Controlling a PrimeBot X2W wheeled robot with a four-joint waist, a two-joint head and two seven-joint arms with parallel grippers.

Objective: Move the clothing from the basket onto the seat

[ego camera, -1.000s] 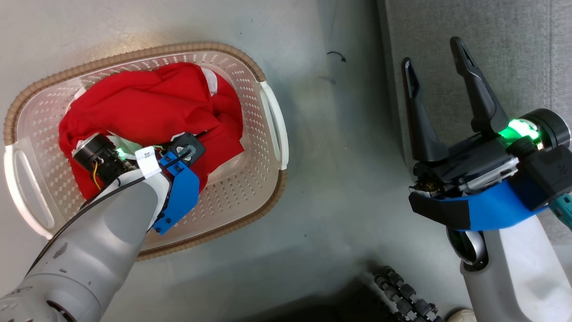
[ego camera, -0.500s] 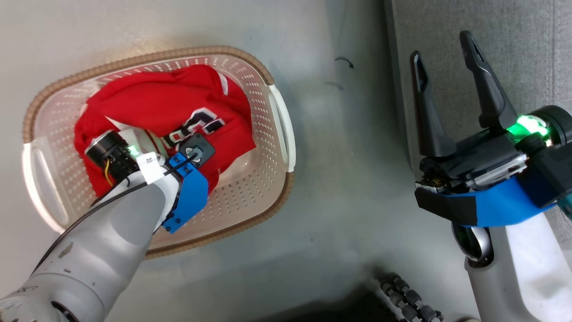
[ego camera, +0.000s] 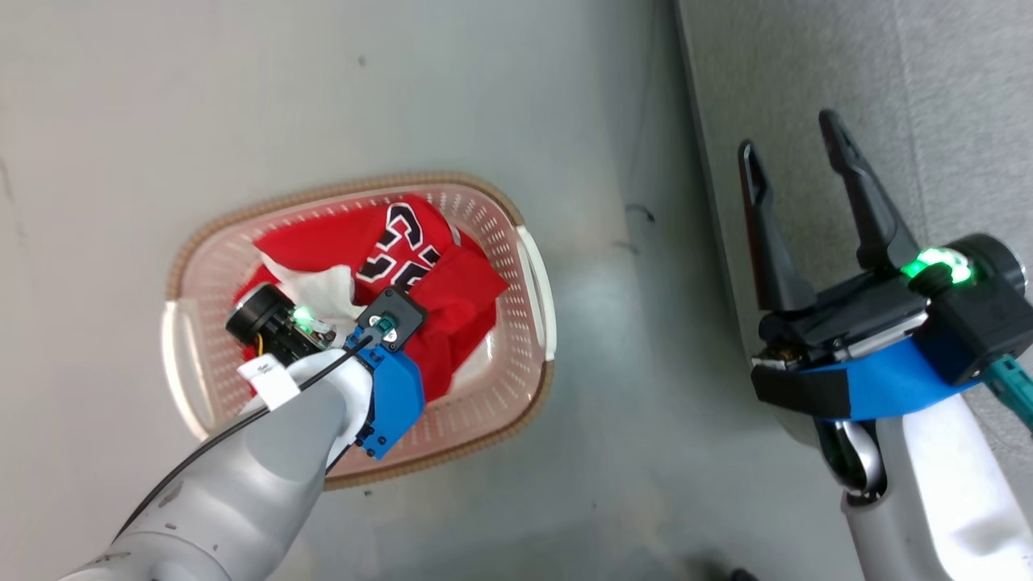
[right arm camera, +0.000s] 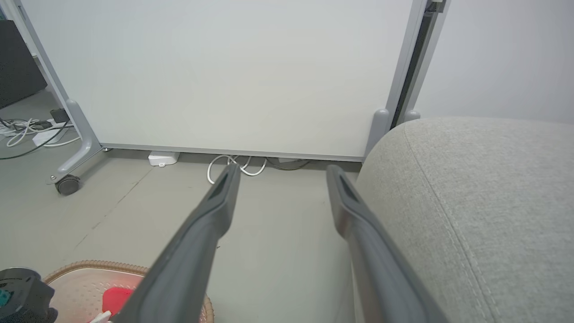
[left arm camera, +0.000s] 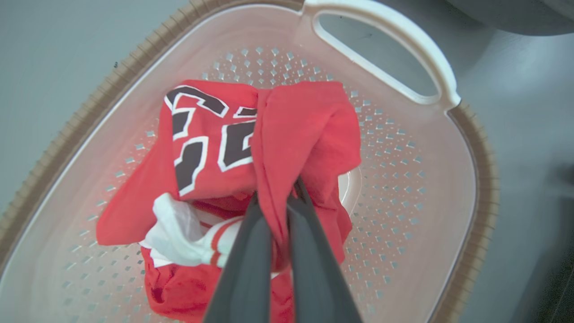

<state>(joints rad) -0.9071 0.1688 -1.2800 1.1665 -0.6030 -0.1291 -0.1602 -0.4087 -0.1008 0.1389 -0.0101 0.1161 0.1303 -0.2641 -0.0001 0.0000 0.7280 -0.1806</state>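
Left wrist view -- left gripper (left arm camera: 277,192) clamps clothing (left arm camera: 309,125).

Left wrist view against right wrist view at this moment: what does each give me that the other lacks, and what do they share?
Left wrist view: the left gripper, its fingers shut on a red fold of the clothing, the black-and-white numerals, the perforated inside of the basket and its white handle.
Right wrist view: the right gripper, open and holding nothing, the grey seat beside it, a white panel on a castor.
Shared: the basket's brown rim, a bit of red cloth inside it, and the grey floor.
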